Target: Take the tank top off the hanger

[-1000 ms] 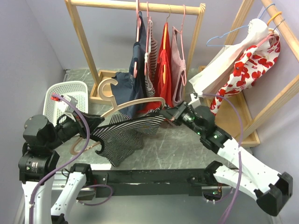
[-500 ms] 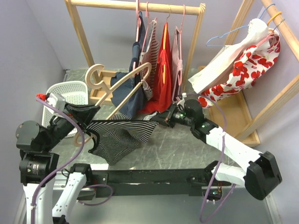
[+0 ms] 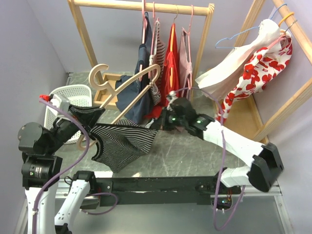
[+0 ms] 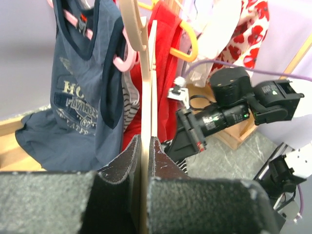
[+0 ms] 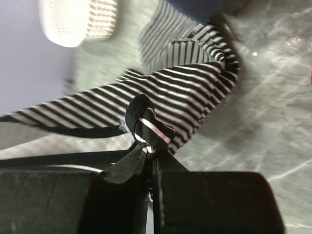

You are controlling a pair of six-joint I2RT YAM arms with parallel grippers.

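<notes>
**A:** Where is the tank top hanging just now?

**B:** The striped tank top (image 3: 122, 141) is stretching out in front of the clothes rack (image 3: 122, 6), well below its rail, and is sagging toward the table (image 3: 190, 151). It is not among the shirts hanging on the rack.

**A:** And what are the arms doing?

**B:** The left gripper (image 4: 145, 146) is clamping its jaws tight on the wooden hanger (image 4: 148, 92), with the pale bar sandwiched between the pads. It is tilting the hanger so that the hook is pointing up toward the rack's left post. The right gripper (image 5: 148, 146) is working in front of the rack's middle. Its fingers are pressing together on a dark-trimmed loop of the striped fabric, probably a strap.

**A:** So how far along are we getting?

**B:** I'd judge more than halfway. The upper arm of the hanger, the one nearest the rack, is showing bare wood, so that side of the top is looking free. The cloth is bunching around the hanger's lower end, on the side away from the rack.

**A:** Is that end still inside the top?

**B:** From above it is looking that way, but the folds and the left arm are hiding the spot, so I cannot be sure. If it is, the remaining job is sliding that last strap off.
</notes>
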